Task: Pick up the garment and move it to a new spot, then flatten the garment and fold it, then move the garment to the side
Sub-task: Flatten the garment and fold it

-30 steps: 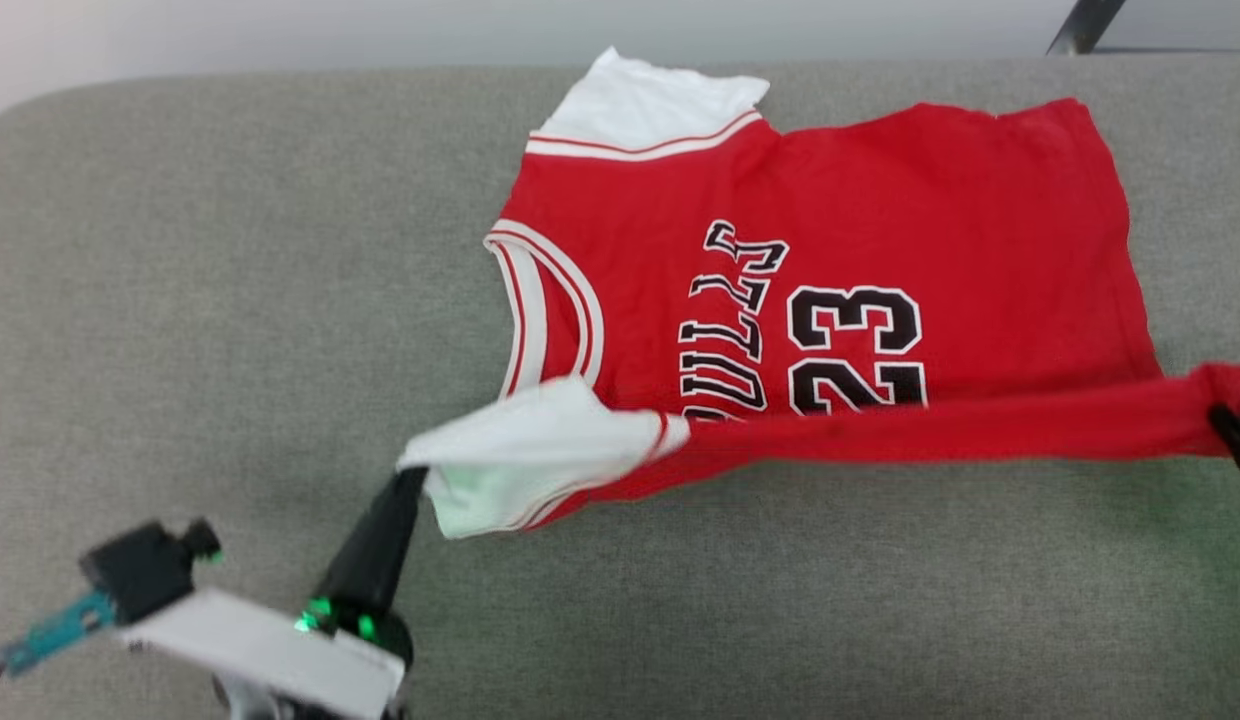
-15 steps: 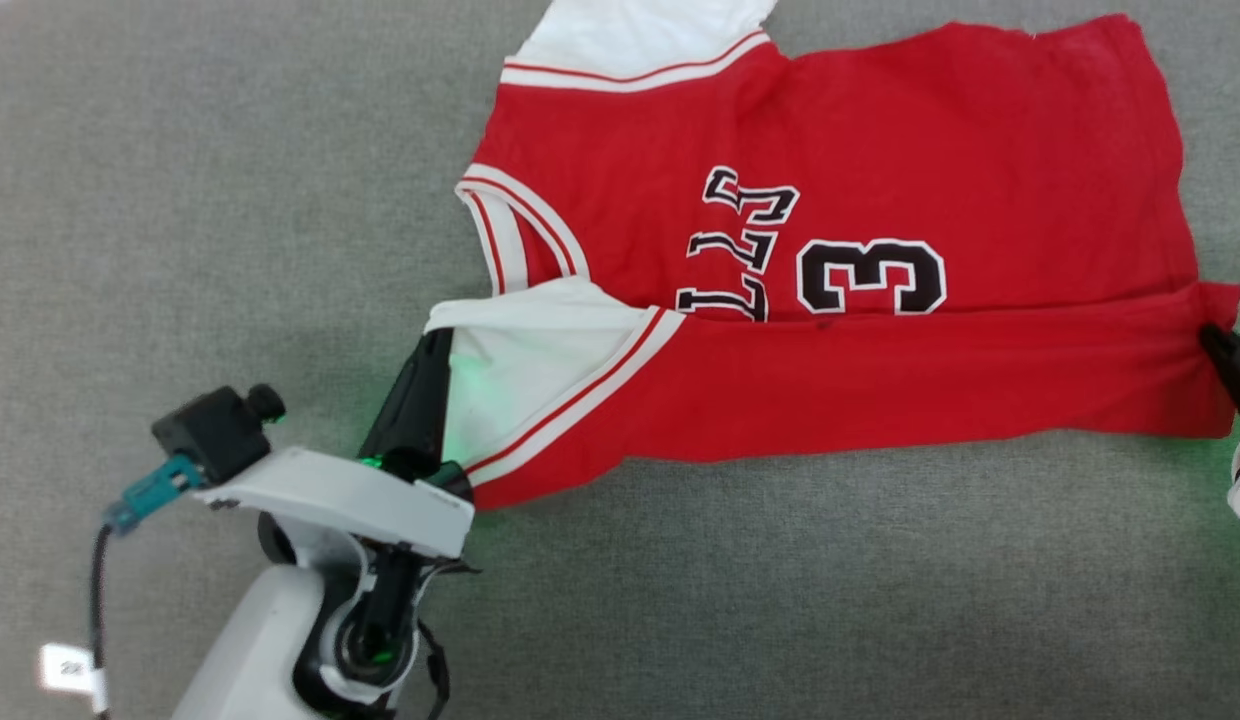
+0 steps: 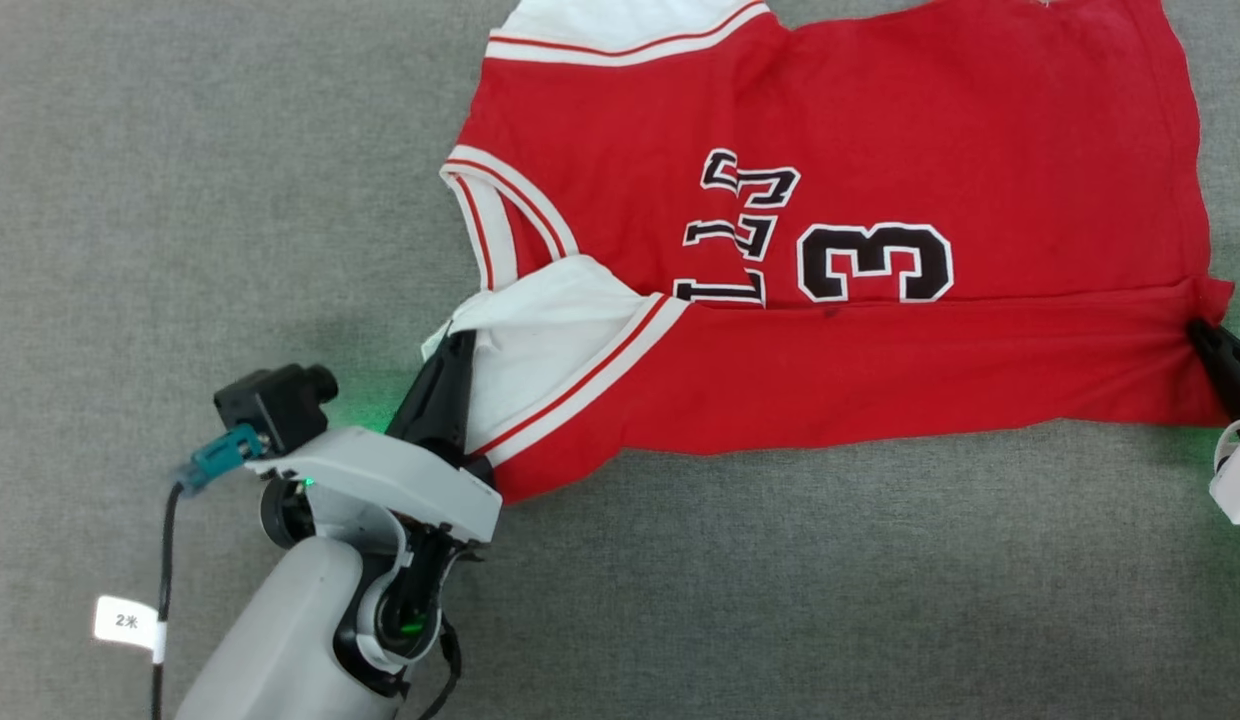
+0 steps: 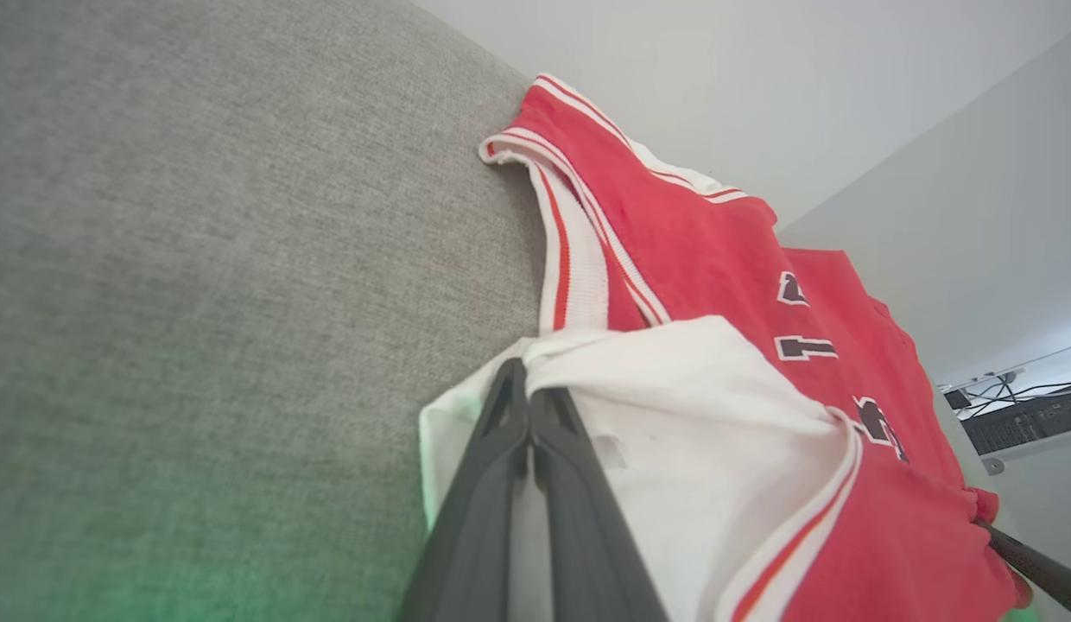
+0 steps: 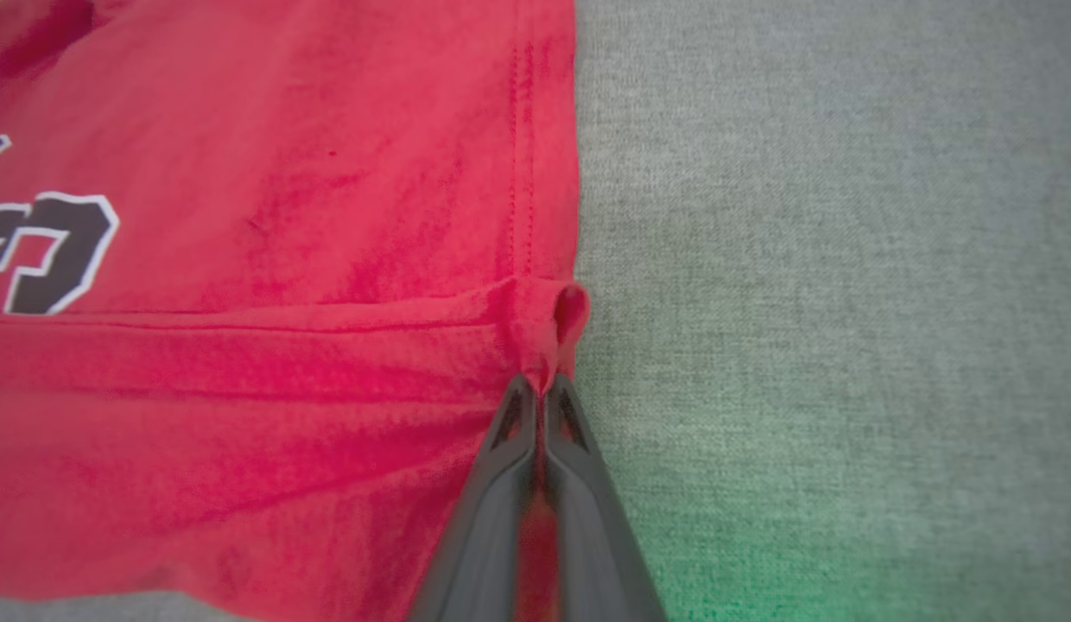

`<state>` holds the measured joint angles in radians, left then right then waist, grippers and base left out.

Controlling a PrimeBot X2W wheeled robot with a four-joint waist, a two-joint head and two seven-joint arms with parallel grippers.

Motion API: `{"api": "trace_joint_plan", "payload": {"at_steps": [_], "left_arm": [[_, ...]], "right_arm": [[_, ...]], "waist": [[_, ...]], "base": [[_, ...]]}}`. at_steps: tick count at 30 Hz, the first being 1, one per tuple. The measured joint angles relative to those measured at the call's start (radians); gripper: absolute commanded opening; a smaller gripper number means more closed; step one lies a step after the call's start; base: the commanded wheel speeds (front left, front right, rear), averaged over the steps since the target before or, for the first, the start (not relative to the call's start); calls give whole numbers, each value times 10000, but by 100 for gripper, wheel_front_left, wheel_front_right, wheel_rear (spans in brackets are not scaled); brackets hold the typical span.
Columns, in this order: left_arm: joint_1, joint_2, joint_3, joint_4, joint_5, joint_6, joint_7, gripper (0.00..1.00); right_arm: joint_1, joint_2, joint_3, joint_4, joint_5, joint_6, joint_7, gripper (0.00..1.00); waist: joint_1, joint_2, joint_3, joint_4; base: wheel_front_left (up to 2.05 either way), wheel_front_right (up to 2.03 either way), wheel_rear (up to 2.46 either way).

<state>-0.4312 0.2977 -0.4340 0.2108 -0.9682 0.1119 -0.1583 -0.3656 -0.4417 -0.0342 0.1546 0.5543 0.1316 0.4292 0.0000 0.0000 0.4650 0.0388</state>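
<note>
The garment point(image 3: 880, 120), a red shirt with white sleeves and black lettering, lies spread on the grey fabric surface point(image 3: 180, 200). Its near long edge is folded over the body as a red band point(image 3: 880, 380). My left gripper point(image 3: 458, 340) is shut on the white sleeve point(image 3: 540, 340) at the band's left end. In the left wrist view the left gripper point(image 4: 527, 380) pinches that sleeve point(image 4: 700, 415). My right gripper point(image 3: 1202, 335) is shut on the red hem corner at the band's right end. The right wrist view shows the right gripper point(image 5: 541, 384) pinching that corner of the garment point(image 5: 242, 216).
Grey fabric surface point(image 5: 846, 259) extends around the shirt on the left, right and near sides. A wall and a dark device point(image 4: 1019, 419) show beyond the surface's far end in the left wrist view.
Both grippers carried the near edge farther over the shirt, widening the folded band and covering more of the lettering. The head camera tilted down meanwhile.
</note>
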Motion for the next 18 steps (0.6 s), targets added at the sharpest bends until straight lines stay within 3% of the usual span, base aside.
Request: {"api": "trace_joint_plan", "payload": {"at_steps": [7, 8, 9, 10, 18], "left_arm": [[-84, 65, -123, 127, 79, 75, 171, 0], [-85, 105, -155, 146, 121, 82, 173, 62], [-85, 148, -201, 155, 194, 88, 174, 100], [-85, 182, -238, 155, 257, 109, 184, 100], [291, 832, -278, -746, 472, 573, 598, 100]], "right_arm": [[-117, -29, 165, 309, 27, 4, -228, 0], [-117, -33, 194, 345, 27, 4, -303, 44], [-118, -31, 221, 384, 25, 4, -380, 75], [-118, -33, 242, 422, 19, 2, -449, 100], [-11, -86, 31, 265, -88, -2, -949, 100]], "waist": [[0, 0, -6, -21], [0, 0, -32, -16], [0, 0, -68, -11], [0, 0, -111, -6], [0, 0, -617, 98]], "base": [[0, 0, 0], [0, 0, 0], [0, 0, 0], [0, 0, 0], [0, 0, 0]]}}
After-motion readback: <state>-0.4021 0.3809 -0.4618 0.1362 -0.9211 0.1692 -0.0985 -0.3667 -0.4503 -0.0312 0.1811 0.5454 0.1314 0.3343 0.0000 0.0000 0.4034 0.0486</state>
